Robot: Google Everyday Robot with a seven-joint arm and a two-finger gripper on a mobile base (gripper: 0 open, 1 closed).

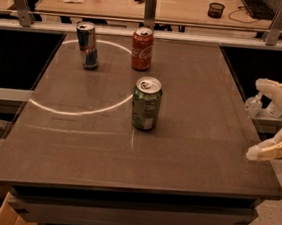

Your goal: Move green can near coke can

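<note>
The green can [146,104] stands upright near the middle of the dark table [188,139], its pale label patch facing me. The coke can [141,48] stands upright behind it, near the table's far edge, a can's height or so away. My gripper [262,119] is at the right edge of the view, beside the table's right side and well apart from both cans. Its two pale fingers [273,146] are spread apart with nothing between them.
A slim blue-silver can [87,45] stands at the far left of the table, left of the coke can. A metal rail with posts [151,9] runs behind the table. A wooden desk [193,2] with small items lies beyond. Plastic bottles [253,105] sit low at the right.
</note>
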